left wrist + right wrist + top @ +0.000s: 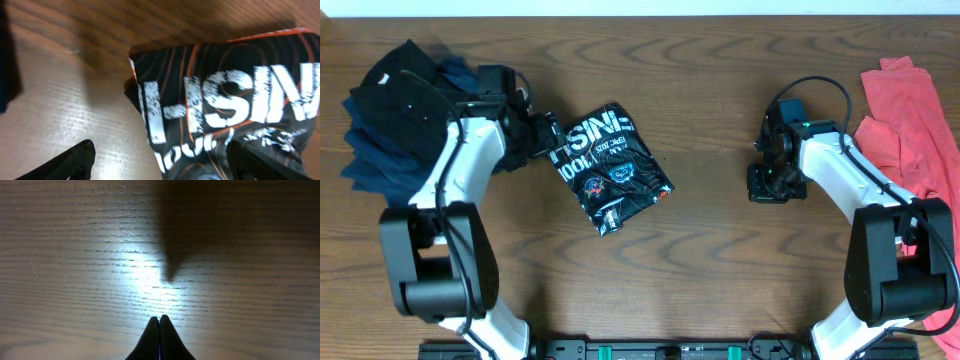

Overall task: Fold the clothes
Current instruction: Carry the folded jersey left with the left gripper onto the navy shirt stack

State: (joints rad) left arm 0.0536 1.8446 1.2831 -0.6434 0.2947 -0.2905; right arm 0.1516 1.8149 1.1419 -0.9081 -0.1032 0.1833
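The black jersey [608, 165] with white lettering and sponsor patches lies folded into a small bundle at the table's middle. In the left wrist view the jersey [225, 100] shows big white letters and orange contour lines. My left gripper [542, 140] is open at the bundle's left edge. In its own view, the left gripper [160, 150] has one finger over bare wood and the other over the cloth. My right gripper [765, 190] is shut and empty over bare wood to the right of the jersey. Its closed fingertips [160, 317] touch nothing.
A pile of dark blue and black clothes [390, 120] lies at the far left behind my left arm. A coral-red shirt [920, 130] lies at the right edge. The table is brown wood [720, 270].
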